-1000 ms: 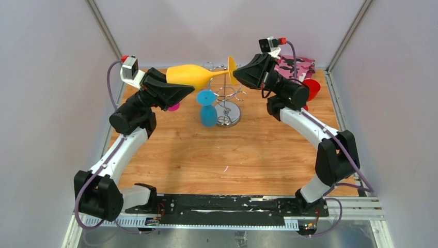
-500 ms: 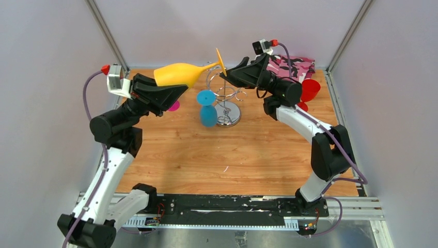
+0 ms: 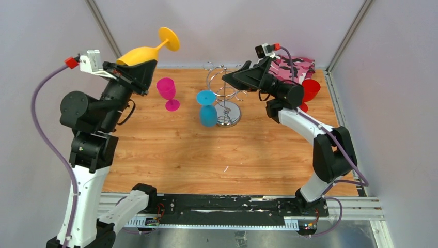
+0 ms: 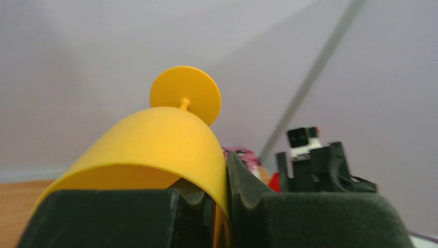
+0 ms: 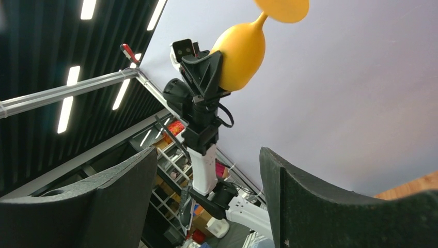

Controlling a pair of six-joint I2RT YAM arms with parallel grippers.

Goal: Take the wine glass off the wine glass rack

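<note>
My left gripper (image 3: 140,70) is raised high at the back left, shut on the yellow wine glass (image 3: 144,51). Its fingers pinch the bowl's rim wall, one inside and one outside (image 4: 225,181). The yellow wine glass (image 4: 155,142) points stem and foot up and away. It hangs well clear of the chrome wine glass rack (image 3: 225,98), which stands mid-table at the back. My right gripper (image 3: 230,77) hovers open just right of the rack's top, nothing between its fingers (image 5: 206,191). From there the yellow wine glass (image 5: 240,49) shows in the left arm's grip.
A pink glass (image 3: 168,93) stands upright left of the rack. A blue glass (image 3: 207,109) sits bowl-down against the rack's left side; I cannot tell whether it hangs. A red cup (image 3: 311,89) and a patterned cloth (image 3: 295,66) lie at the back right.
The right gripper opened and let go of the yellow glass's foot. The left arm swung the glass up and to the left, away from the rack, uncovering the pink glass.
</note>
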